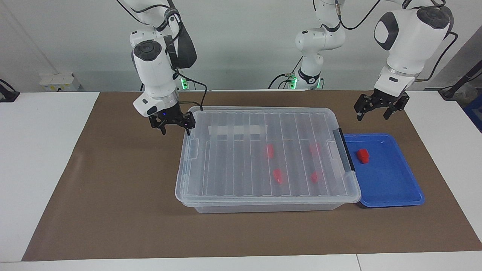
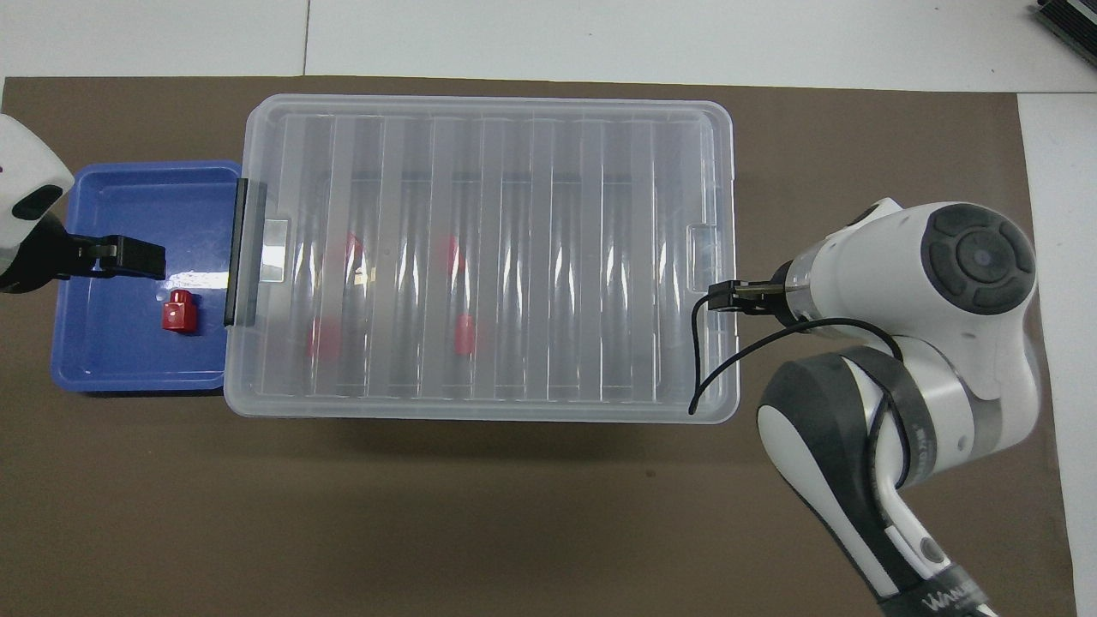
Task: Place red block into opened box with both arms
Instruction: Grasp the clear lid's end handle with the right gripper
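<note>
Brown matting [image 1: 113, 180] covers the worktop between 2 white side panels, against a plain pale wall. At its centre stands the box [image 1: 263, 158], a clear bin with its ribbed lid seated flat, so it is not yet open. 4 red blocks [image 1: 278, 175] show through the lid, lying in the half toward the left arm's end.

Touching the box's grey-handled end is a shallow blue tray [image 1: 391, 188]. The red block [image 1: 363, 155] lies alone in the tray, close to the tray edge that meets the box, apparently staged there for pick-up.

The right gripper [image 1: 172, 124] hangs low, just at the middle of the box's short side at the right arm's end, jaws spread wide and empty. Judgement: it is positioned to take the lid at that end.

The left gripper [image 1: 380, 108] hangs over the tray's half away from the box, jaws wide, holding nothing; that arm waits, presumably until the lid is lifted.
</note>
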Controlling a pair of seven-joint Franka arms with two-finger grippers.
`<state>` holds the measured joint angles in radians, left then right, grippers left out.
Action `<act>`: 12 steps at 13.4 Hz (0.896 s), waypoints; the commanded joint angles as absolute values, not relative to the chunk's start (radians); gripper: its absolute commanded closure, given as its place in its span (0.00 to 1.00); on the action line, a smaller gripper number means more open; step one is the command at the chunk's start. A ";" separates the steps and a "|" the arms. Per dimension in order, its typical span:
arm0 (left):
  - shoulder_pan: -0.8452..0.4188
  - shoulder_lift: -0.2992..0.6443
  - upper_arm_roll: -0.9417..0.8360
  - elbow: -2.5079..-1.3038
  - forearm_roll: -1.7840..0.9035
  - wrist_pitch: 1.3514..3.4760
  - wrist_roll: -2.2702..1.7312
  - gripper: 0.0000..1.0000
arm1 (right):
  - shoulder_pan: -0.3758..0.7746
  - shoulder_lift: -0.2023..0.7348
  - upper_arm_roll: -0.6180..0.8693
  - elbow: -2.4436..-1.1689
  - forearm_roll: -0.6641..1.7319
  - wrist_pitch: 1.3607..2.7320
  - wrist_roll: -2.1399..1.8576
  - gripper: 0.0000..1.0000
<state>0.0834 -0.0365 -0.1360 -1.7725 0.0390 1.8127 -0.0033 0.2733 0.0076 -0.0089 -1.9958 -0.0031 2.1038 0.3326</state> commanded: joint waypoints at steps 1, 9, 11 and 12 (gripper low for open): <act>0.091 -0.049 -0.138 -1.779 0.028 1.805 -0.002 0.00 | 0.278 -0.017 -0.005 -2.039 -0.002 2.141 0.316 0.04; 0.091 -0.049 -0.138 -1.779 0.028 1.805 -0.002 0.00 | 0.167 -0.028 -0.008 -2.043 -0.002 2.056 0.109 0.11; 0.090 -0.049 -0.138 -1.779 0.028 1.806 -0.002 0.00 | 0.125 -0.028 -0.008 -2.043 -0.002 2.051 0.039 0.12; 0.091 -0.049 -0.138 -1.779 0.028 1.805 -0.002 0.00 | 0.097 -0.028 -0.008 -2.043 -0.002 2.042 -0.009 0.12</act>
<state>0.0834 -0.0365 -0.1361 -1.7725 0.0390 1.8127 -0.0033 0.1419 -0.0011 -0.0130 -2.0156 -0.0031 2.0579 0.0705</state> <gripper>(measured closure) 0.000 0.115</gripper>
